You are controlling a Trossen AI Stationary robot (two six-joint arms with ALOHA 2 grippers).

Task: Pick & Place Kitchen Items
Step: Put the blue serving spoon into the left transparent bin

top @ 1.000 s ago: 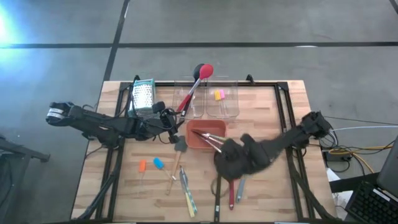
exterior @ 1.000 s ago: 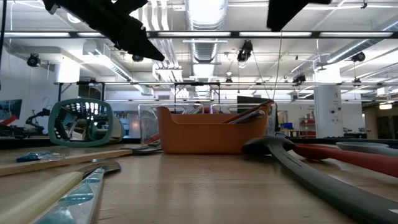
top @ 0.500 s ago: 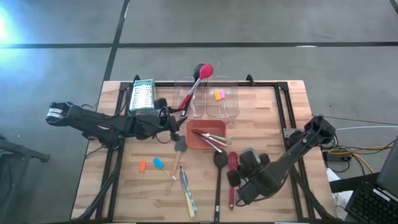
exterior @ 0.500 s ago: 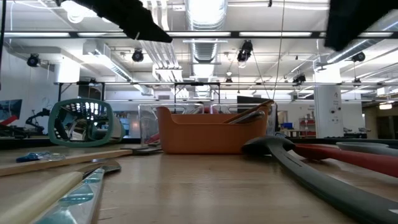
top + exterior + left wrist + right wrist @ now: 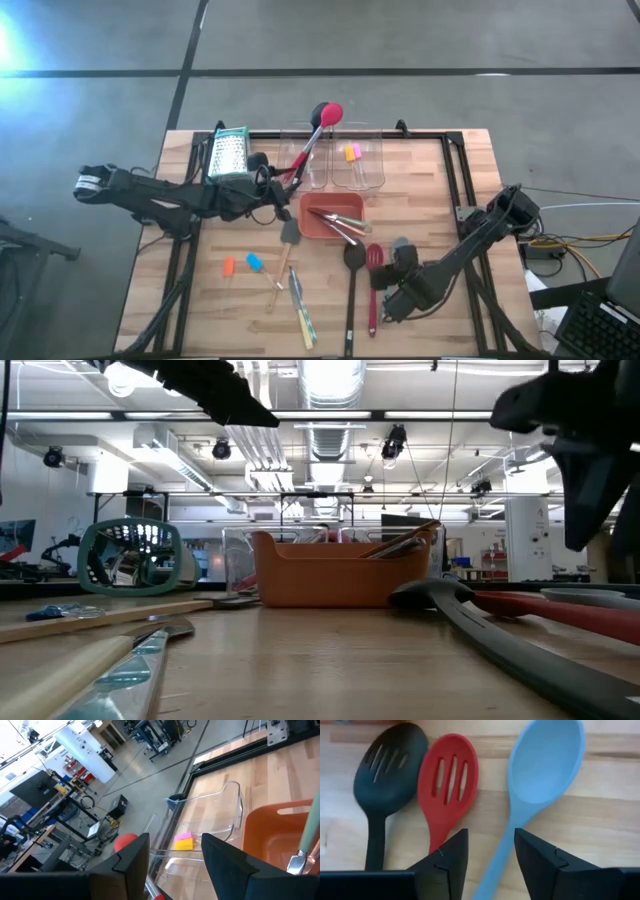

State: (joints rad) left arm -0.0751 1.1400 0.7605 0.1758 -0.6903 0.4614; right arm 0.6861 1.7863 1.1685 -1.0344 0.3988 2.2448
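- The right tool (image 5: 392, 290) hovers low over the bench (image 5: 430, 180) toward its front edge, right of the middle, fingers (image 5: 445, 857) parted and holding nothing
- Under it three utensils lie side by side on the wood: a black slotted spoon (image 5: 387, 767), a red slotted spoon (image 5: 447, 775) and a grey-blue spoon (image 5: 542, 762); their heads lie just ahead of the fingertips, and the gap between the fingers opens over the grey-blue spoon's handle
- The left tool (image 5: 268, 190) is up at the left of the orange tray (image 5: 315, 228) near the middle of the bench, beside the metal grater (image 5: 230, 155); its fingers (image 5: 135, 865) stand partly apart with nothing seen between them
- A red-headed spoon (image 5: 325, 115) leans out of the clear tubs (image 5: 372, 165) at the back edge; small pink and yellow pieces (image 5: 352, 152) sit in one tub
- Several thin tools (image 5: 340, 225) rest in the tray
- An orange piece (image 5: 229, 266) and a blue piece (image 5: 254, 262) lie toward the front left, with a wooden-handled spatula (image 5: 285, 255) and green-yellow tools (image 5: 300, 310) near the front edge
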